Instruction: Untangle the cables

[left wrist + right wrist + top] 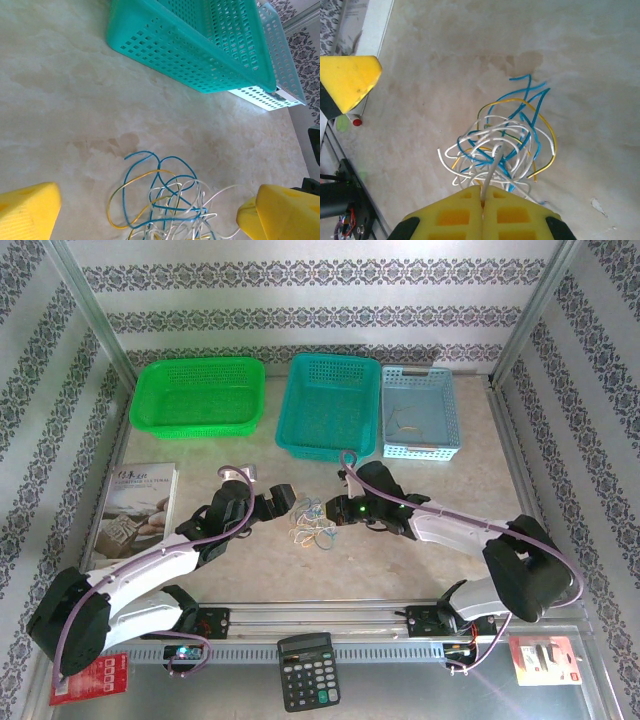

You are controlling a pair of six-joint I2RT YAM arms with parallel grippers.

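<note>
We find the cables (312,523) as one small tangle of blue, yellow and whitish-grey loops, lying on the tabletop (400,560) about mid-way between the two arms and in front of the teal basket (330,405). The right tool (335,512) is at the tangle's right edge. From the right wrist view we see the right tool (483,200) clenched, its yellow pads pressed flat together with a whitish-grey strand pinched in the seam. The rest of the cables (500,145) fan out ahead of it and rest on the stone-patterned surface. The left tool (280,502) sits just beside the tangle's left edge. From the left wrist view we see the left tool (150,212) released, jaws spread wide, one yellow fingertip at each lower corner. The cables (165,205) lie between the fingertips and touch neither that we can make out. Along the far edge of the tabletop, left to right: green basket (200,395), teal basket, light blue basket (420,410), the last two side by side. A booklet (135,510) lies near the left arm. A calculator (308,670) rests at the near edge, between the arm bases.
</note>
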